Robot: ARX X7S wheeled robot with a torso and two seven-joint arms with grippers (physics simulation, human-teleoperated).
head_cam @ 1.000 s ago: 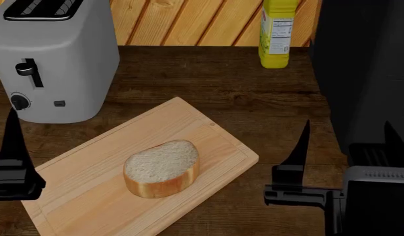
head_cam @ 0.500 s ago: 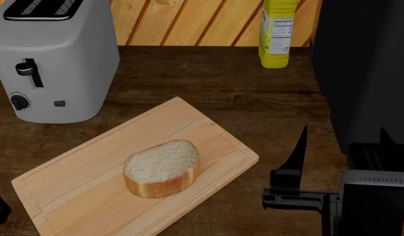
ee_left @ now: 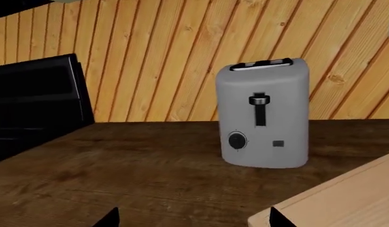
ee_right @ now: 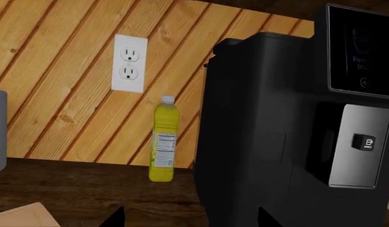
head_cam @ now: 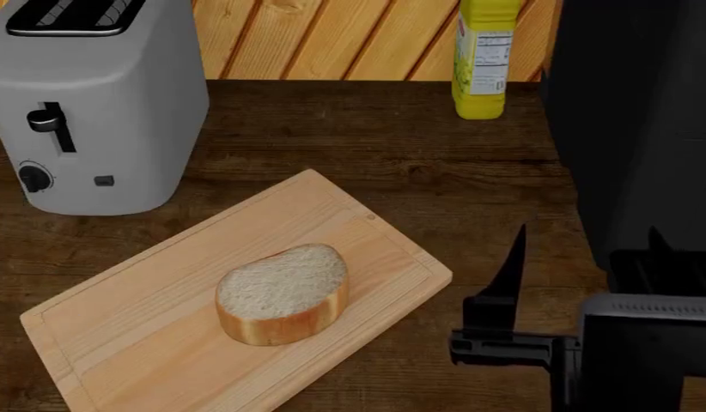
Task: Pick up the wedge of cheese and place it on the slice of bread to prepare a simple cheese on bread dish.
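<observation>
left wrist view: a grey toaster stands right of centre on a dark wooden table, its lever and round dial facing the camera. behind it runs a wall of slanted wooden planks. a black appliance fills the left edge. a corner of the pale cutting board enters at the lower right. two dark fingertips of the left gripper poke up at the bottom edge, well apart from each other with nothing between them, so the pincer is released.

head view: the slice of bread lies flat near the middle of the cutting board, which sits diagonally across the lower left of the frame. the toaster is at the upper left, just beyond the board. a yellow labelled bottle stands at the top, right of centre, against the plank wall. a tall black machine covers the right side. the right gripper is at the lower right, beside the board's right corner; one thin finger points upward and a second shows close to the machine, the two spread with nothing held. the left gripper is out of this frame. the wedge of cheese is not visible in any view.

right wrist view: the bottle stands left of centre on the table, just beside the black machine filling the right half. a white wall outlet is at the upper left. two dark fingertips show at the bottom edge, apart and empty.
</observation>
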